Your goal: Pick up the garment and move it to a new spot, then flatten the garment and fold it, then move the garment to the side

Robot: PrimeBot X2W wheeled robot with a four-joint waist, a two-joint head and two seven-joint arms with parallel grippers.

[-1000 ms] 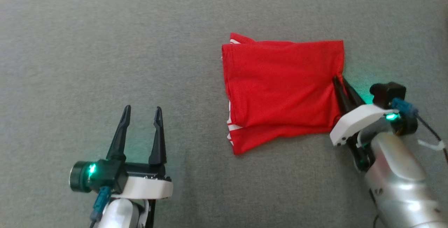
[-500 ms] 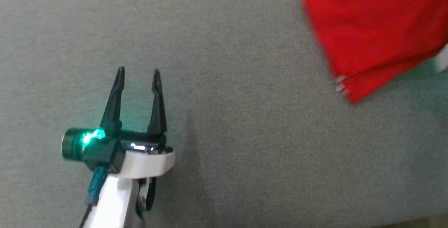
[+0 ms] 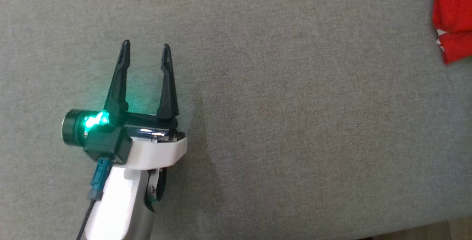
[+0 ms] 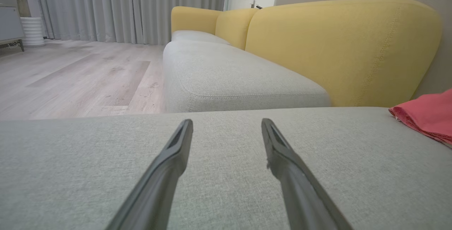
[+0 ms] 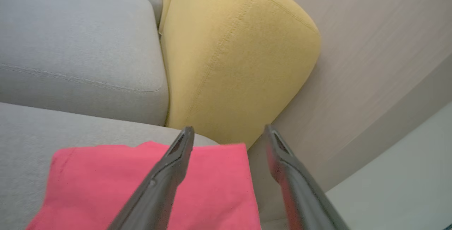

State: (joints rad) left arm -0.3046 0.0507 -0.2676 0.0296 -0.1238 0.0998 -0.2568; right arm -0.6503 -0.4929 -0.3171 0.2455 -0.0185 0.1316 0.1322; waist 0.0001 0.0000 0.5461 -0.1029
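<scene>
The left gripper (image 3: 146,44) hangs low over the grey seat cushion (image 3: 295,122) at the lower left of the head view; its two dark fingers (image 3: 120,81) stand well apart with nothing between them, tips pointing up that view; a green light (image 3: 94,120) glows on the camera housing at its wrist. The red garment (image 3: 453,15) lies on the same cushion at the upper right edge of the head view, well apart from the left gripper; it lies in flat layers, one over another, with a bit of white trim at its near edge; part of it runs out of the picture.

In the left wrist view the garment rests at the far right of the cushion, just in front of a yellow backrest (image 4: 335,46); a second grey seat (image 4: 229,78) lies beyond, with a wooden floor (image 4: 70,78) and pale curtains (image 4: 123,7) further off.

The right gripper (image 5: 229,128) is above the garment's far corner, near the backrest and a beige wall (image 5: 370,39); its fingers are spread apart and hold nothing; one crosses over the red cloth in that view, and whether it touches the cloth I cannot tell.
</scene>
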